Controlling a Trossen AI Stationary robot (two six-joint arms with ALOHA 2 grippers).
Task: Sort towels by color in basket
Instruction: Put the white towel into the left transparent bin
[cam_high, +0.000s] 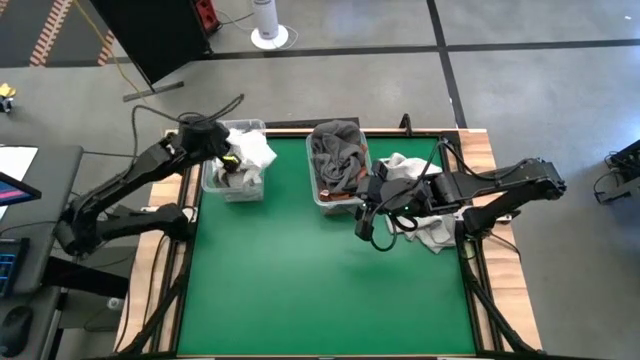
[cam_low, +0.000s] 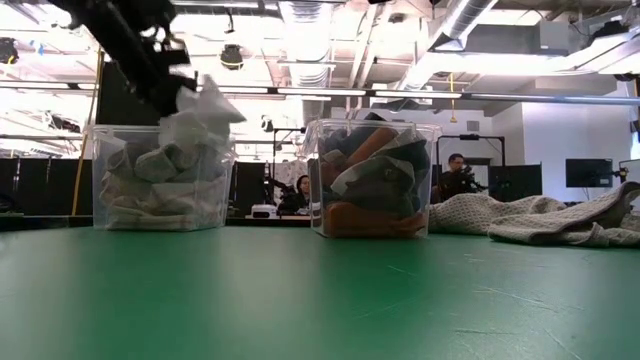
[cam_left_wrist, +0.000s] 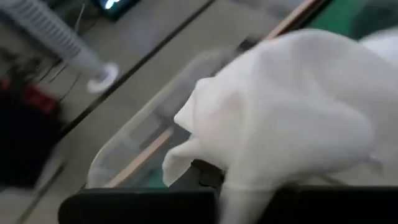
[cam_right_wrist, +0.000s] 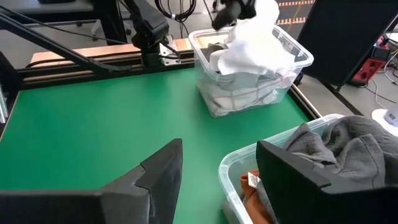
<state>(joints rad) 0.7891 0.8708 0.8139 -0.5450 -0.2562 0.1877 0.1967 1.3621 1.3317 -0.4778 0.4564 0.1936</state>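
The left end effector hangs over the left bin, clenched on a white towel that droops straight down from it onto the pale cloths already heaped inside. That is the relation the coming move turns on: the towel sits directly above the bin's mouth, so letting go should drop it in, though a fold near the rim may spill outward, as far as the low view shows.

The right end effector waits with fingers spread and empty, high over the green tabletop, just beside the right bin of dark grey and rust-orange cloths. The unsorted pile lies behind it at the tabletop's right edge, nearer this arm.
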